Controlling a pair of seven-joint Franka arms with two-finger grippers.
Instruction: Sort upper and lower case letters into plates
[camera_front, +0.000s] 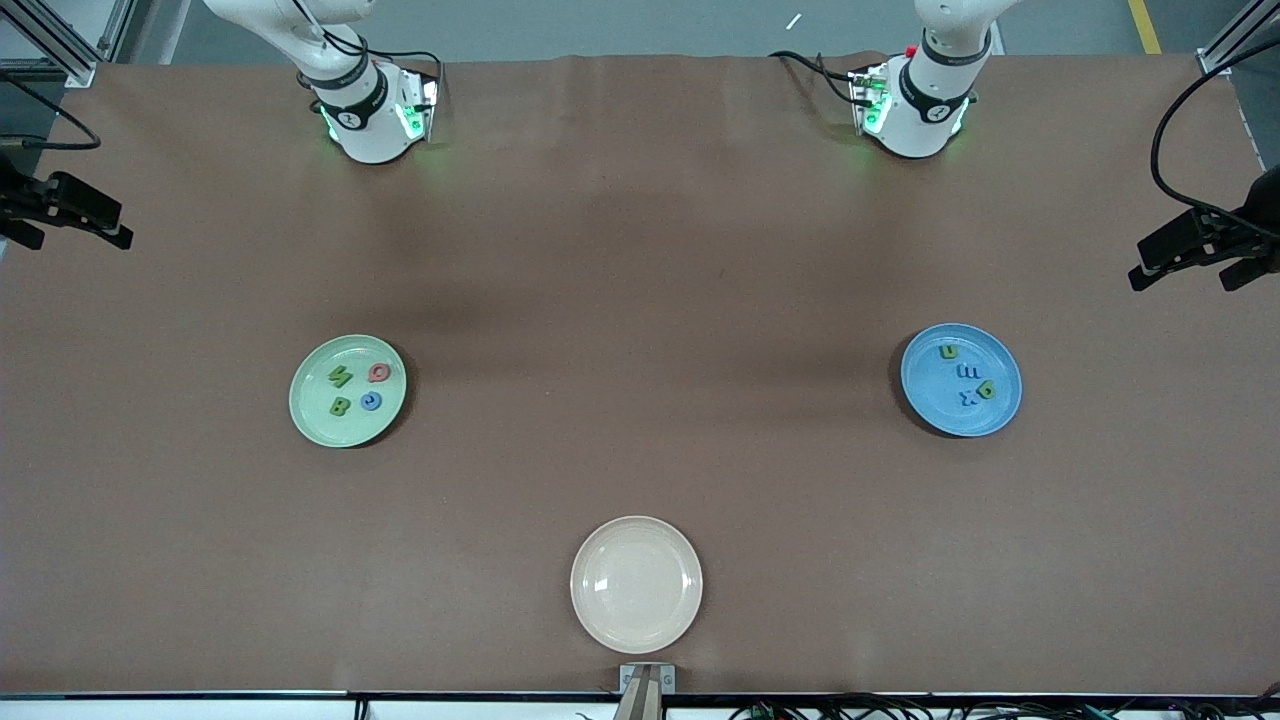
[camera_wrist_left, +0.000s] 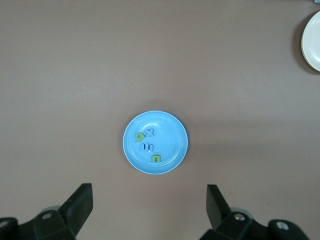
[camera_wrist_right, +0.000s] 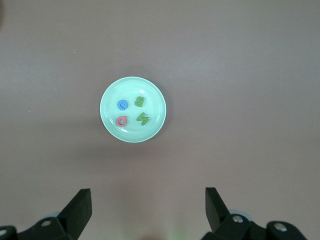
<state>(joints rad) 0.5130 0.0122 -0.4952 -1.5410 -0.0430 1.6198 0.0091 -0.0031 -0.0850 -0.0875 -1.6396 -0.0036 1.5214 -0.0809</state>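
Now | round glossy plates (camera_front: 300, 400); chunky letters (camera_front: 340, 377) | pincers (camera_wrist_left: 149, 202) agape

Brown table (camera_front: 640, 250), matte cover. One cream plate (camera_front: 636, 584) sits upright near the edge closest to the front camera, about midway between the two ends. Plate holds nothing. Black clamps (camera_front: 65, 210) at both ends.

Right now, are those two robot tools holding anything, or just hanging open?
Left tool: open, holding nothing, up over the table above the blue plate.
Right tool: open, holding nothing, above the green plate.
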